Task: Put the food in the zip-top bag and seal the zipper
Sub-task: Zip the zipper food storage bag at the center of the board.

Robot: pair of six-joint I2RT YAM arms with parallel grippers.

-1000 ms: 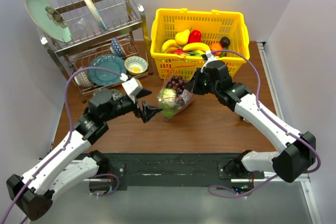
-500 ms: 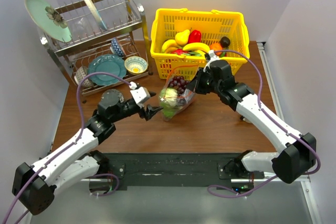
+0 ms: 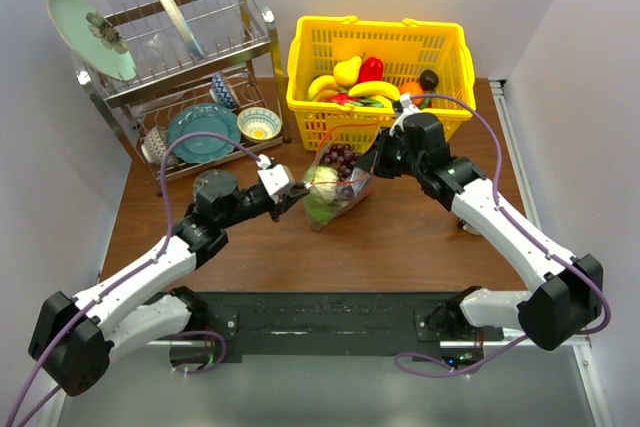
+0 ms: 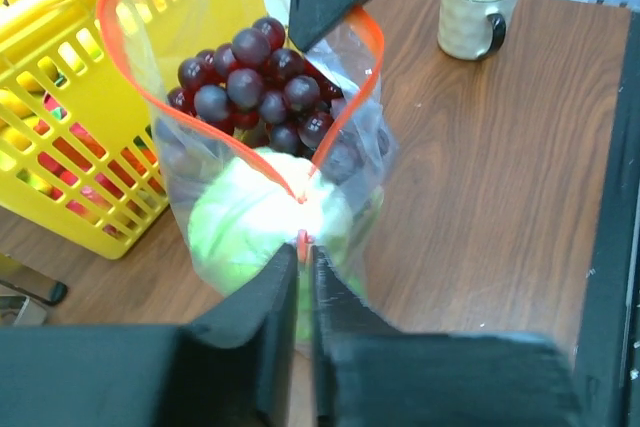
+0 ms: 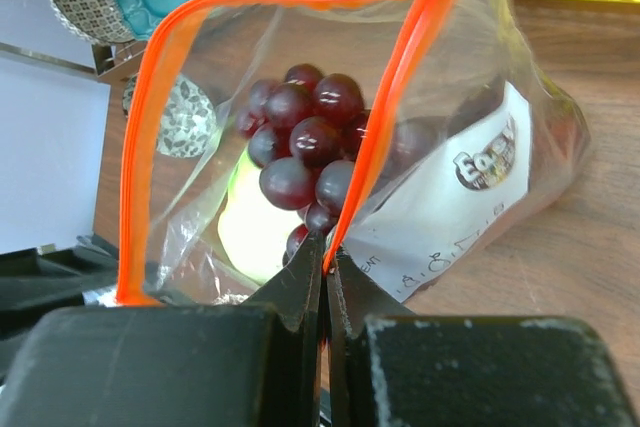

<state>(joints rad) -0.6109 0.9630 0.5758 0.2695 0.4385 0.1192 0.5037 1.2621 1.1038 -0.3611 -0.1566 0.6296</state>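
The left gripper [image 4: 303, 252] has its jaws drawn narrow, almost together, with the near end of the zipper [image 5: 137, 147] pinched at their tips. Off to its left and further back stands the dish rack [image 3: 190, 57], well apart. Bare table [image 3: 400, 237] lies beneath the arm, and a patterned cup or bowl stands just behind it.

Straight ahead of the fingertips the zip-top bag [image 4: 365, 137] stands upright with its mouth gaping. The orange strip runs away from the tips in a wide loop. Inside, the round green piece [image 4: 250, 217] sits low, just beyond the tips, and the grape bunch [image 4: 255, 82] rests on top of it. To the left of these fingers the yellow basket [image 3: 315, 47] crowds the bag's far side; whether they touch cannot be told. To their right the wood is open as far as a mug [image 4: 478, 7], well apart from the bag.

The right gripper [image 5: 325, 247] is clamped tight on the opposite end of the zipper, and the strip runs out from between its fingers. The bag hangs ahead of it, its printed label on the right. Beyond that there is free wood, with the basket's edge at the top.
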